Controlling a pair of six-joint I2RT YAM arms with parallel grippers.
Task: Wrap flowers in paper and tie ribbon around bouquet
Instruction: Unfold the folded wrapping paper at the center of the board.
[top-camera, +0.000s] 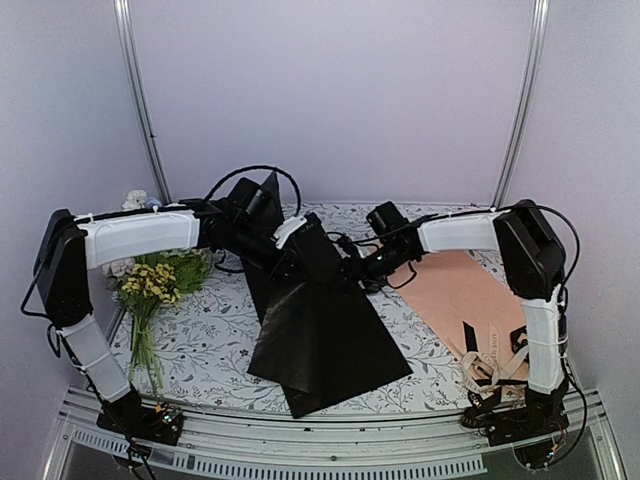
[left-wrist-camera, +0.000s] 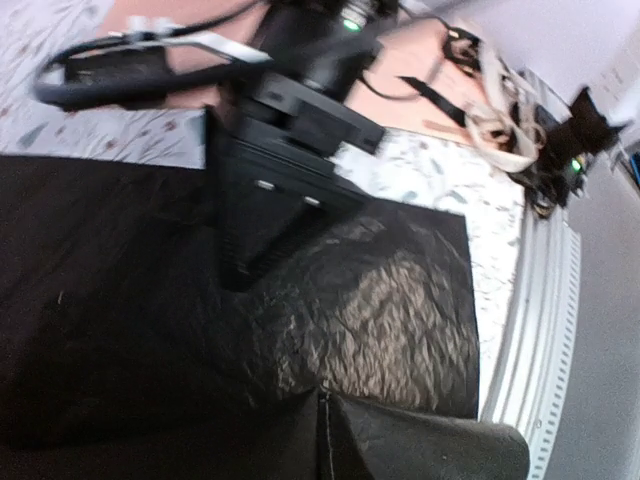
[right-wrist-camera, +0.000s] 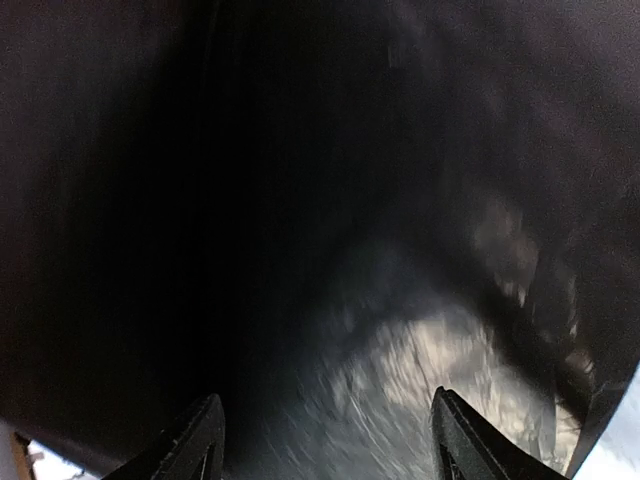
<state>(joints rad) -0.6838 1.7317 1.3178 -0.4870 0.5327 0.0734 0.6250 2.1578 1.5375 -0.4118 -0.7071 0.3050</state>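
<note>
Hovering with jaws spread, the right tool (top-camera: 358, 268) faces the paper (top-camera: 320, 340) just to its left, the sheet draped mid-table (top-camera: 220, 340), long axis running far peak to near edge, while the clenched left tool (top-camera: 290, 252), nearer, appears to pinch that peak.

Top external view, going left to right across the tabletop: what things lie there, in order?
In order: yellow-bloomed flower bunch → black paper → peach-tan sheet.
</note>
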